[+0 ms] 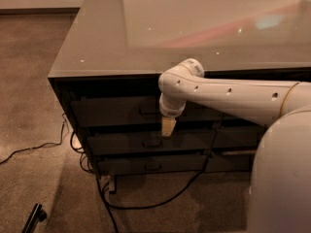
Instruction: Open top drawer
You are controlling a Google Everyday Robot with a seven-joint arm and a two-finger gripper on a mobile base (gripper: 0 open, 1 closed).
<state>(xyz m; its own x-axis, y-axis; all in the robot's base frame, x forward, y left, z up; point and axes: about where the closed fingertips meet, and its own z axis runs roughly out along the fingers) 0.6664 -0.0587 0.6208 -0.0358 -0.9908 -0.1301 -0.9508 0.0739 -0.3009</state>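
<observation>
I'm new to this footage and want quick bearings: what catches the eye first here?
The white arm reaching in from the right, across the front of a dark cabinet. Its gripper hangs pointing down in front of the top drawer, right of and slightly below its small handle. Above lies a glossy grey countertop; black cables trail below.

The top drawer (pixel 109 111) sits directly under the desk (pixel 97 47) top, above two further drawers (pixel 121 142). The hand (pixel 168 126) hangs before its lower edge, just right of its handle (pixel 148 110). Cables (pixel 141 208) lie on the floor (pixel 29 81) below.
</observation>
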